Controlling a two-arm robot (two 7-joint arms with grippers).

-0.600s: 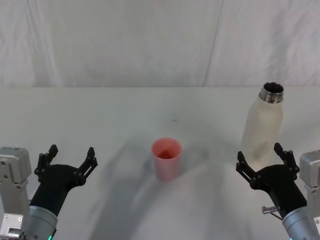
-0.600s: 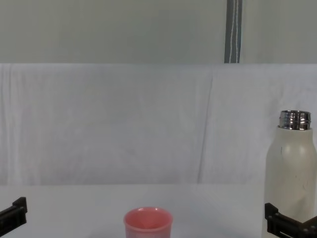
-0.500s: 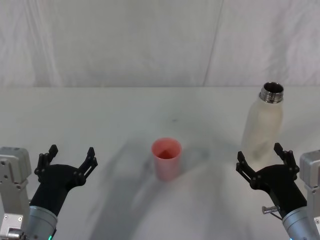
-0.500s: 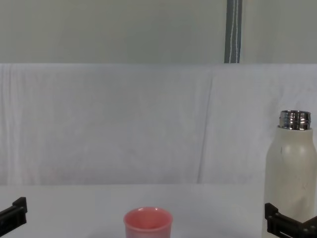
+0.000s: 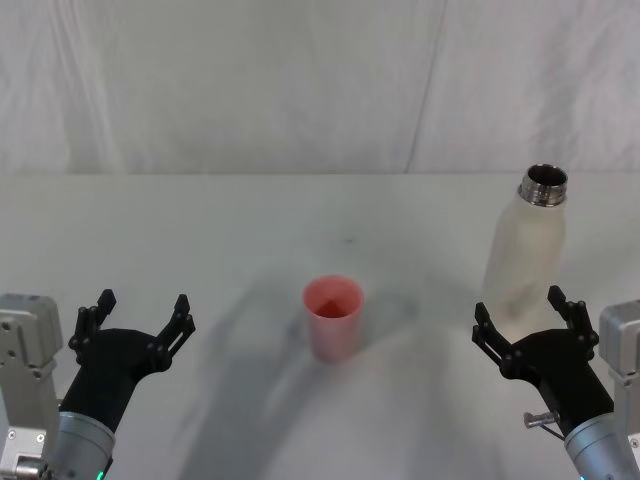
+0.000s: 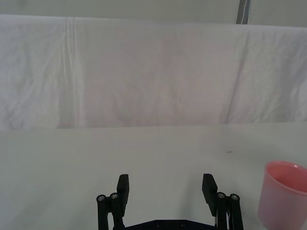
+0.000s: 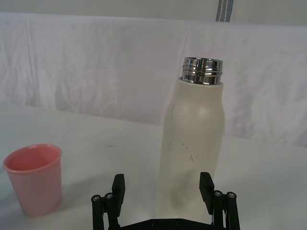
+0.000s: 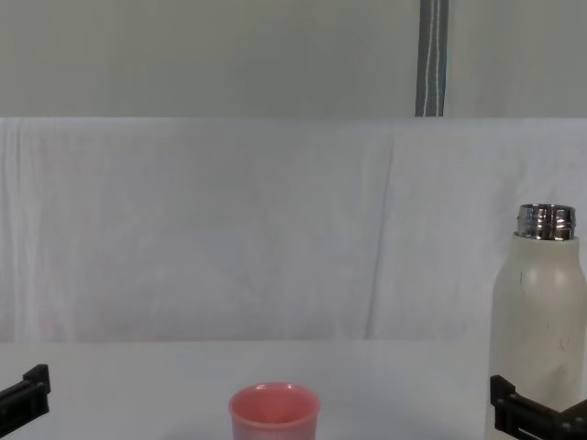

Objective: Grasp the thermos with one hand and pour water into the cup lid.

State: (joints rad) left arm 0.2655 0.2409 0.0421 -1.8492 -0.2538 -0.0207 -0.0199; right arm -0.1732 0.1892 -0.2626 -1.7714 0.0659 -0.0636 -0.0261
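Nothing has moved since the earlier frames: both grippers hold station at the near edge of the white table (image 5: 200, 215). With its fingers spread wide and empty, the right gripper (image 5: 525, 325) sits just short of the thermos (image 5: 527, 252), which stands upright directly ahead, long axis vertical, steel neck uncapped. To that gripper's left, well apart from the bottle, stands the cup lid, nothing between them. Equally open and farther off, the left gripper (image 5: 138, 320) waits idle.

You face a smooth white table (image 5: 200, 220) backed by a hanging, creased white cloth backdrop (image 8: 229, 229). Above it, a plain pale grey-green wall (image 8: 183, 55) carries a vertical grey metal pole (image 8: 432, 57).
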